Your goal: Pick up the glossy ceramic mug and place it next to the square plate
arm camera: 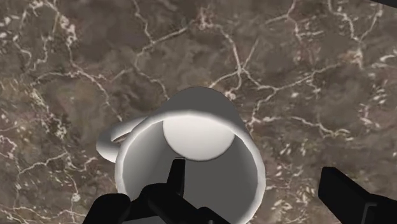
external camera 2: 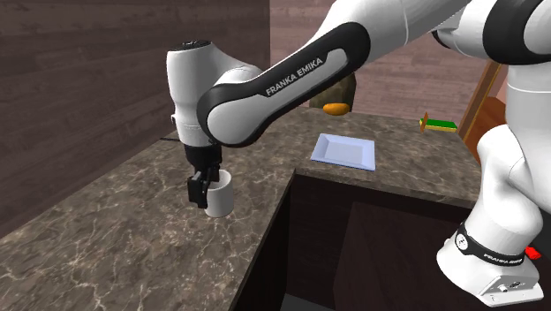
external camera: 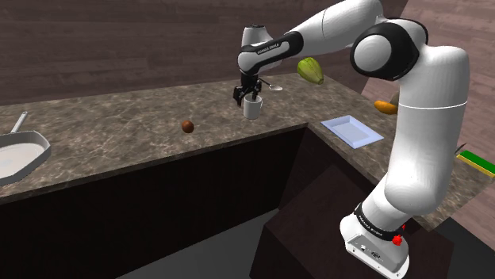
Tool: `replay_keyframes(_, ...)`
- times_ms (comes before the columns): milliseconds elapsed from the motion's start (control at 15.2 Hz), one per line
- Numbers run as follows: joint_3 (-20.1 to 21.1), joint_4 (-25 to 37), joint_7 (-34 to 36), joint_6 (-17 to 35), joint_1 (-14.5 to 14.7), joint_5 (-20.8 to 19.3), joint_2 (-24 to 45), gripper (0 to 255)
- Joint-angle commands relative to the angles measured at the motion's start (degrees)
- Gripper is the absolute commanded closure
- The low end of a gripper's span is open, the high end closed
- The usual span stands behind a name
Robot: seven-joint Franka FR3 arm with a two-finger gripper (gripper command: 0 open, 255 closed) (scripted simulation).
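Note:
A plain white mug [external camera: 252, 107] [external camera 2: 218, 194] [arm camera: 191, 133] stands upright on the dark marble counter [external camera: 119, 143], handle to one side. My black gripper [external camera: 247, 97] [external camera 2: 201, 190] [arm camera: 254, 197] is lowered over it and open. One finger [arm camera: 170, 191] reaches inside the mug's rim and the other [arm camera: 347, 194] is outside, so they straddle the wall without clasping it. The pale square plate [external camera: 351, 130] [external camera 2: 345, 151] lies on the counter's other wing, well apart from the mug.
A grey pan [external camera: 16, 154] sits at the shoulder view's far left, and a small brown ball [external camera: 187, 126] lies left of the mug. A green fruit [external camera: 310, 70], an orange thing [external camera: 386, 107] and a green-yellow block [external camera: 476, 162] lie near the plate. A spoon [external camera: 274, 86] lies behind the mug.

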Motion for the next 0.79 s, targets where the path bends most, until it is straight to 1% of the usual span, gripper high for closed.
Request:
replay_keyframes(0,0.00,-0.29,-0.01,1.06,-0.05,0.02,0.74,0)
replay_keyframes(66,-0.01,-0.56,-0.02,1.98,-0.10,0.03,1.39,0)
replay_keyframes(594,-0.01,-0.57,-0.02,1.97,-0.10,0.03,1.38,0)
replay_keyframes(660,-0.01,-0.57,-0.02,1.97,-0.10,0.03,1.38,255)
replay_keyframes(726,-0.01,-0.57,-0.02,1.97,-0.10,0.03,1.38,255)
